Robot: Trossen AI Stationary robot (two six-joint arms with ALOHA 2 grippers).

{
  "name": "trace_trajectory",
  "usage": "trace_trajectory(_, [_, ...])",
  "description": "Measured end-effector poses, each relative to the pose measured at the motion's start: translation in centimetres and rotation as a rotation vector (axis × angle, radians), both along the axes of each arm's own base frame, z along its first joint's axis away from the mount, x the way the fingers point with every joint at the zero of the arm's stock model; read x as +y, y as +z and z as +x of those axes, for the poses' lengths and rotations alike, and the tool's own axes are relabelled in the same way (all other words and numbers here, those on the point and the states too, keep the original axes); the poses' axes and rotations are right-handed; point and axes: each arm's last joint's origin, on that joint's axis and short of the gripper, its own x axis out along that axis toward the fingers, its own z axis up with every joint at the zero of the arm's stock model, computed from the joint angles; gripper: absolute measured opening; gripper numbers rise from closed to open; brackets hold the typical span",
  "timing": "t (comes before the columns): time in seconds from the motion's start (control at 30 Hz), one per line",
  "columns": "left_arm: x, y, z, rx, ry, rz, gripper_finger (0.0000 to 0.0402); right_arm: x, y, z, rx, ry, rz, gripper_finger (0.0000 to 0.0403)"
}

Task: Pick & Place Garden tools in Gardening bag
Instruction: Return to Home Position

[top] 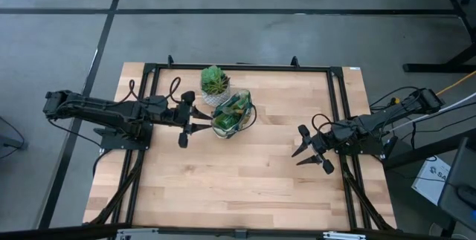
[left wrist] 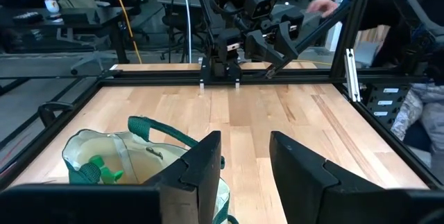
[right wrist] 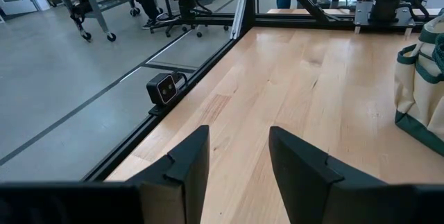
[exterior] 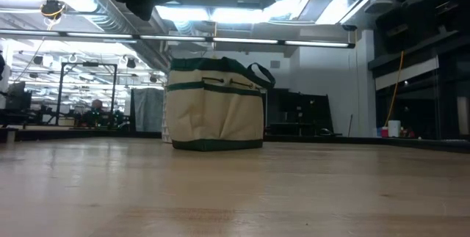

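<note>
Retreat: draw the empty left gripper [left wrist: 244, 142], jaws apart, straight back clear of the bag [left wrist: 104, 158]; the right gripper [right wrist: 239, 137], likewise empty and spread, waits well apart from it.

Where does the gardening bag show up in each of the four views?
High view: the gardening bag sits left of the table's middle, beside the potted plant.
Low view: the bag stands upright, mid-picture.
Left wrist view: the bag is in the picture's lower left, its top open.
Right wrist view: the bag is cut off at the picture's right edge.
Shared landmark: the wooden table.
</note>
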Motion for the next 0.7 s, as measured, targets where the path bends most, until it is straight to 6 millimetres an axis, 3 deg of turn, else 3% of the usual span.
trace_trajectory(0.7, [0.0,-0.01,0.01,0.0,0.0,0.0,0.0118,0.0,0.0,0.0,0.0,0.0,0.0,0.0153])
